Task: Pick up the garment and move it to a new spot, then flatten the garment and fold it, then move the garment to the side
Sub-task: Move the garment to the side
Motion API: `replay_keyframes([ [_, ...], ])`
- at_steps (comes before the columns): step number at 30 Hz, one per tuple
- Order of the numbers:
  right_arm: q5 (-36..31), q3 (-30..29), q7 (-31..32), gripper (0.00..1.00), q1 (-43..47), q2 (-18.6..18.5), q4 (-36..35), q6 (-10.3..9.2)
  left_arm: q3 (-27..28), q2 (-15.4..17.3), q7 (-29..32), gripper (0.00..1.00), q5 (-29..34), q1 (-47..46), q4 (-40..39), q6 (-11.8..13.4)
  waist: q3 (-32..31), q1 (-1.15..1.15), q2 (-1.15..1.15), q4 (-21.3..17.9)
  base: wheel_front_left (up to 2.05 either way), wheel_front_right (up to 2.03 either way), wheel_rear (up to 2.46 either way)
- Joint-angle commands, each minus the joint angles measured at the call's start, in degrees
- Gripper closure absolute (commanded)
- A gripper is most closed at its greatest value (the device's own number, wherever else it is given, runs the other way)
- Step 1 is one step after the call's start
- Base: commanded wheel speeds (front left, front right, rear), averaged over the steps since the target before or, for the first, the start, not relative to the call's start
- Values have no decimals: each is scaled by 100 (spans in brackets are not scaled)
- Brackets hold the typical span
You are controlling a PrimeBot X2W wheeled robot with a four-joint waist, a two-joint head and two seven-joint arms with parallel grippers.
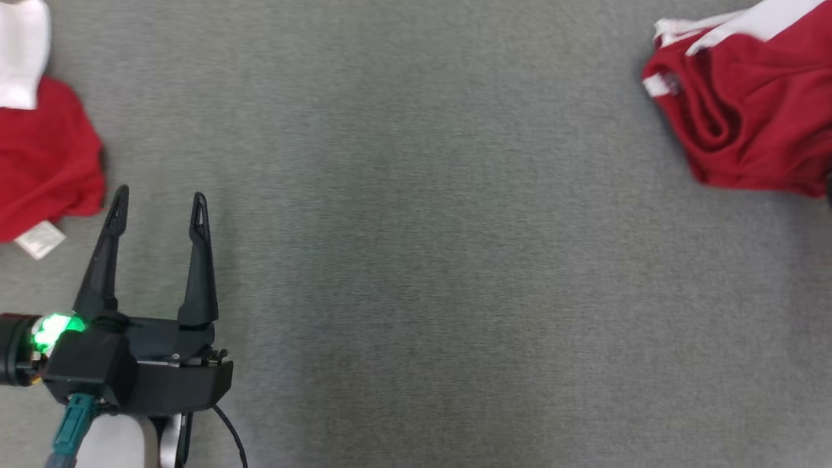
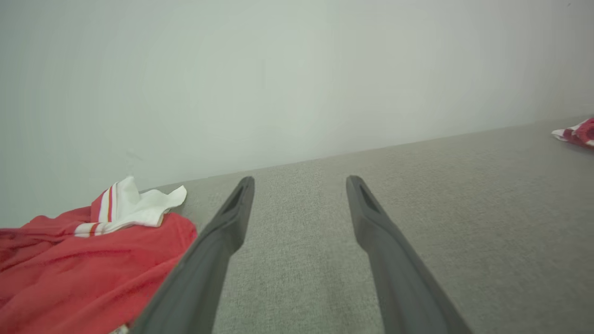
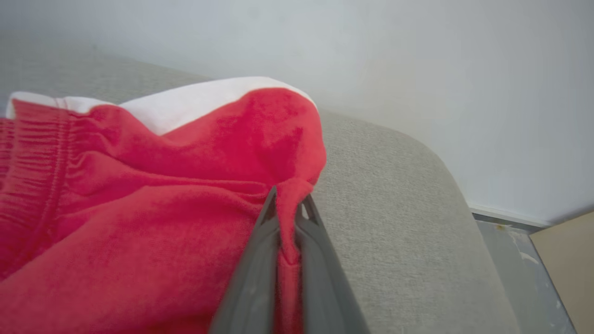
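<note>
1. Far left of the head view there's another piece of clothing, the other red garment (image 1: pixel 49 156). It's a crumpled heap with a white part up top and a little white label (image 1: pixel 40 239) poking out at its lower edge.
2. Just to the right of that heap is the left end effector (image 1: pixel 160 195). Its fingers are spread wide with nothing between them but grey fabric, and a green light (image 1: pixel 57 328) glows on the wrist behind it. In its own wrist view the left finger overlaps the red heap, and honestly I can't tell if it's touching the cloth or just in front of it.
3. The grey woven tabletop (image 1: pixel 422 260) runs across the middle, with a plain pale wall (image 2: pixel 278 69) behind it in the wrist views.
4. Over on the right, at the top corner of the head view, sits the garment (image 1: pixel 754 110). It's red with white stripes, all bunched up and well apart from the heap on the left. The right wrist view shows a gathered elastic band (image 3: pixel 37 153) along one side.
5. The right end effector (image 3: pixel 290 197) is clamped nearly shut on a fold of the red cloth at the garment's edge, and the pinched bit sticks up between the two fingers. That spot is near the rounded corner of the tabletop.
</note>
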Motion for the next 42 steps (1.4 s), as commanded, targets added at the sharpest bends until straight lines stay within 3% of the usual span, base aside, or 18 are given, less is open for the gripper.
replay_keyframes([
  [1,63,18,6,100,-145,-232,-36,-15,-7,76,-18,0,94,-81,-148,3,461,-2,-1,-501,0,0,0],
  [14,80,213,97,100,-1064,-906,-21,-14,78,442,-18,0,175,-63,-698,26,952,-2,-1,-981,0,0,0],
  [25,-9,375,82,100,-1722,-1027,364,-14,132,598,55,0,162,50,-1051,69,1179,-2,-1,-1122,0,0,0],
  [26,-16,388,59,85,-1751,-1009,396,-14,131,603,57,0,155,49,-1051,68,1188,-2,-1,-1125,0,0,0],
  [27,-42,414,23,53,-1779,-999,413,-14,127,606,63,0,148,46,-1045,73,1194,-2,-1,-1124,0,0,0],
  [28,-52,432,-14,0,-1804,-984,427,-14,125,609,63,0,146,47,-1035,78,1195,-2,-1,-1123,0,0,0],
  [36,-95,442,-275,0,-1946,-914,499,-14,106,545,36,0,57,146,-886,158,1019,-2,-1,-1085,0,0,0],
  [42,5,337,-603,0,-1786,-808,385,-14,75,384,-7,0,-85,235,-587,216,483,-2,-1,-959,0,0,0],
])
